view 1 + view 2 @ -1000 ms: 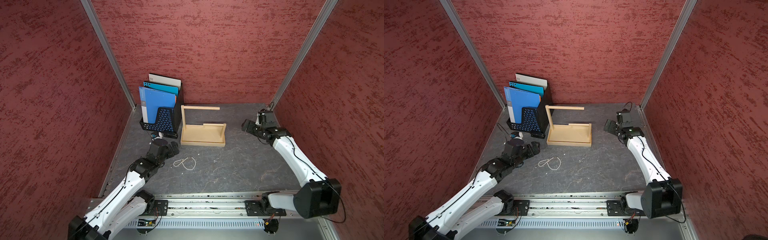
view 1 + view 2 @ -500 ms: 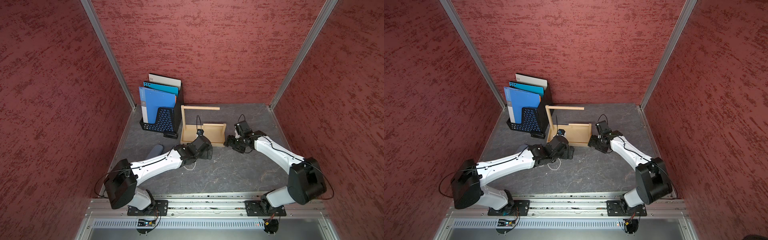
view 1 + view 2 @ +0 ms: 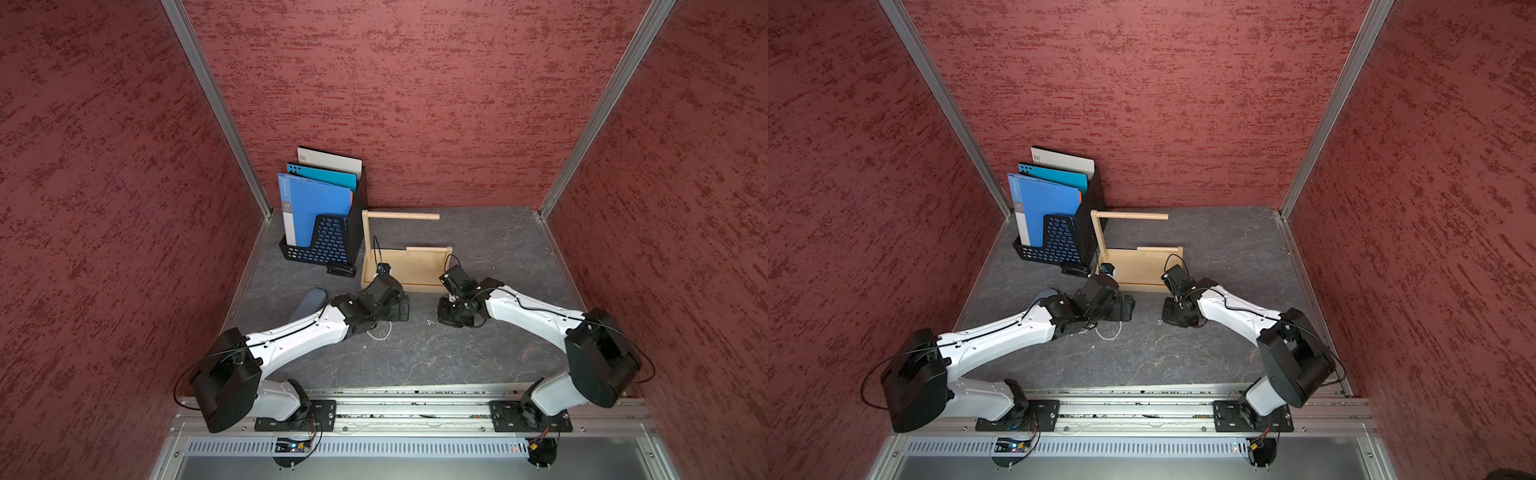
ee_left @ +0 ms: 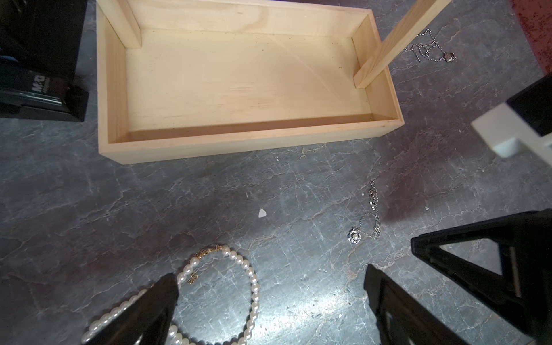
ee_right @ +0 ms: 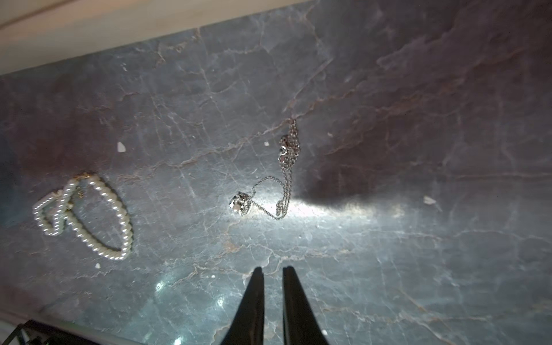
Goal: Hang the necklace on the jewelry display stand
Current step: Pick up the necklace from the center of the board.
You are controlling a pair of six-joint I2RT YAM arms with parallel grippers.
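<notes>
The pale wooden jewelry display stand (image 3: 415, 266) (image 3: 1142, 266) stands at the back with its tray bare (image 4: 239, 143). In front of it a thin silver necklace (image 5: 283, 179) (image 4: 370, 215) with a round pendant (image 5: 240, 203) lies on the grey mat. My right gripper (image 5: 273, 268) (image 3: 446, 318) hovers just short of it, its fingers almost together with nothing between them. A pearl necklace (image 4: 252, 280) (image 3: 380, 336) lies further left. My left gripper (image 4: 270, 273) (image 3: 401, 309) stands wide open over it, one finger (image 4: 155, 304) covering part of the pearls.
A black mesh file rack (image 3: 320, 220) with blue folders stands left of the stand, with a black stapler (image 3: 340, 271) at its foot. A ball-chain necklace (image 4: 430, 47) lies beyond the stand's right end. Red walls close in three sides.
Both arms have swung in to the mat in front of the stand. The right gripper's fingers have closed from wide open to nearly together. The left gripper stays open.
</notes>
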